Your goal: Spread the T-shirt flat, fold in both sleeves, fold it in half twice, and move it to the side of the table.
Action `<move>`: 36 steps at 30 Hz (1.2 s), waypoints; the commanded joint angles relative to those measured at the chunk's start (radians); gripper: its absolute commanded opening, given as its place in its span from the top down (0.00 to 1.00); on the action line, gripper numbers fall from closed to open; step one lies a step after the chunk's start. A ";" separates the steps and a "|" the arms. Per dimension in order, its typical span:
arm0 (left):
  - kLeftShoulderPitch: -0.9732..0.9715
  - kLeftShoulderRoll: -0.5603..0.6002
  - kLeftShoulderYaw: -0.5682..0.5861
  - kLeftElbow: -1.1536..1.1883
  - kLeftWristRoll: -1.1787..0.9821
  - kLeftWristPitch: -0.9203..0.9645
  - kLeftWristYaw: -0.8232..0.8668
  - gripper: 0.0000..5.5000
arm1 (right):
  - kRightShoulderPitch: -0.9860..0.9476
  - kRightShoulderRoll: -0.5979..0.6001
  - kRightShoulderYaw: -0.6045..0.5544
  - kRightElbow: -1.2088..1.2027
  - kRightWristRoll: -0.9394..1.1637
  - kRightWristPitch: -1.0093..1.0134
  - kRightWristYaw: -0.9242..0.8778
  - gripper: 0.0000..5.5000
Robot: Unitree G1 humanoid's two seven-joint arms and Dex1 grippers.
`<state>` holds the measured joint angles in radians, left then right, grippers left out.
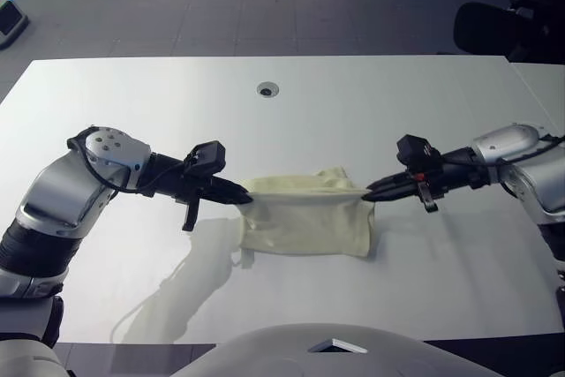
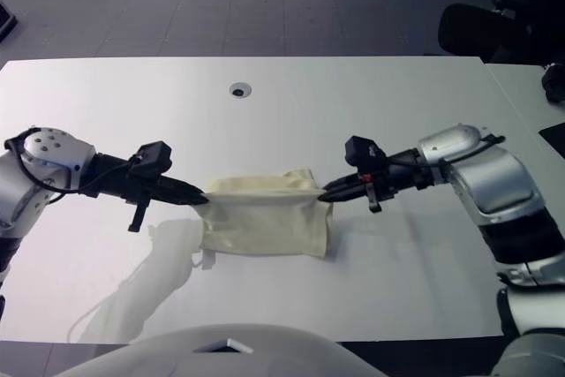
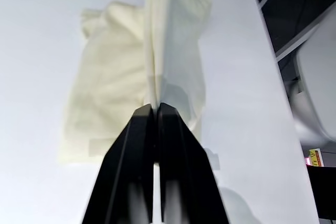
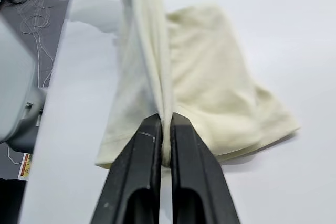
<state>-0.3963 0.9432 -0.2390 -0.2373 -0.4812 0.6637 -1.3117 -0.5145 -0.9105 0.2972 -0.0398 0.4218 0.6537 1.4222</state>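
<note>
Left eye view — left gripper (image 1: 244, 198) and right gripper (image 1: 371, 192) each pinch the pale T-shirt (image 1: 305, 222), stretched taut above the desk (image 1: 353, 103).

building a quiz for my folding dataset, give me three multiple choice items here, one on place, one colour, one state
1. Where on the table is the T-shirt? A) far edge B) around the middle, held at both ends C) right corner
2. Its colour? A) pale yellow B) navy C) red
3. The left end effector is: A) open B) shut on nothing C) shut on the T-shirt

1 B: the right end effector grips the end opposite the left one.
2 A: the cloth is cream-yellow.
3 C: cloth is pinched between its shut fingers.
</note>
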 commanded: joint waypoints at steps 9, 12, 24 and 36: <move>-0.099 -0.096 -0.071 0.221 0.164 -0.133 0.007 1.00 | -0.199 0.196 0.082 0.401 -0.193 -0.176 0.003 0.99; -0.119 -0.139 -0.101 0.310 0.238 -0.201 0.034 1.00 | -0.208 0.227 0.085 0.479 -0.235 -0.225 -0.004 0.99; -0.156 -0.272 0.016 0.428 0.354 -0.311 0.309 0.76 | -0.151 0.289 -0.070 0.514 -0.306 -0.302 -0.297 0.72; 0.165 -0.295 0.030 -0.002 0.165 -0.178 0.292 0.41 | 0.028 0.431 -0.077 0.104 -0.099 -0.196 -0.277 0.38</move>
<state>-0.2464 0.6420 -0.2063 -0.2145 -0.2701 0.4553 -0.9758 -0.5185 -0.4778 0.2118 0.0729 0.2903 0.4396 1.1129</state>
